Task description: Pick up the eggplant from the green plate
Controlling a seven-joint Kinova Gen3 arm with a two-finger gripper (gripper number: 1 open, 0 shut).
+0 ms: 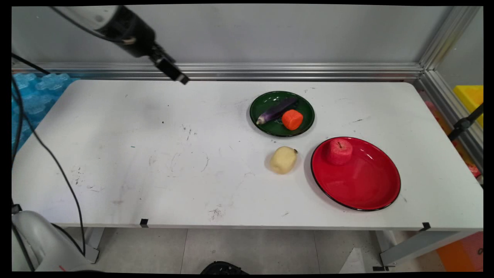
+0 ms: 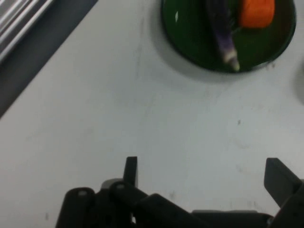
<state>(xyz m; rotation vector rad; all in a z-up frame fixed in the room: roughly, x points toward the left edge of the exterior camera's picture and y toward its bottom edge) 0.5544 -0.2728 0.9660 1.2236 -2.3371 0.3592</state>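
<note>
1. The gripper point(image 1: 181, 78) hangs at the upper left of the main view, above the table's point(image 1: 154, 154) far edge. Its fingers point(image 2: 130, 170) stand wide apart and hold nothing.
2. The green plate point(image 1: 270, 129) lies right of centre, well apart from the gripper. It carries an eggplant point(image 1: 276, 111) and an orange block point(image 1: 292, 119), with a small gap between them.
3. A pale pear point(image 1: 283, 160) rests on the table just below the green plate.
4. The red plate point(image 1: 362, 185), at lower right, holds a red apple point(image 1: 339, 151) near its upper left rim.

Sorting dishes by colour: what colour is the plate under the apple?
Red with a dark rim; main view shows it best.
</note>
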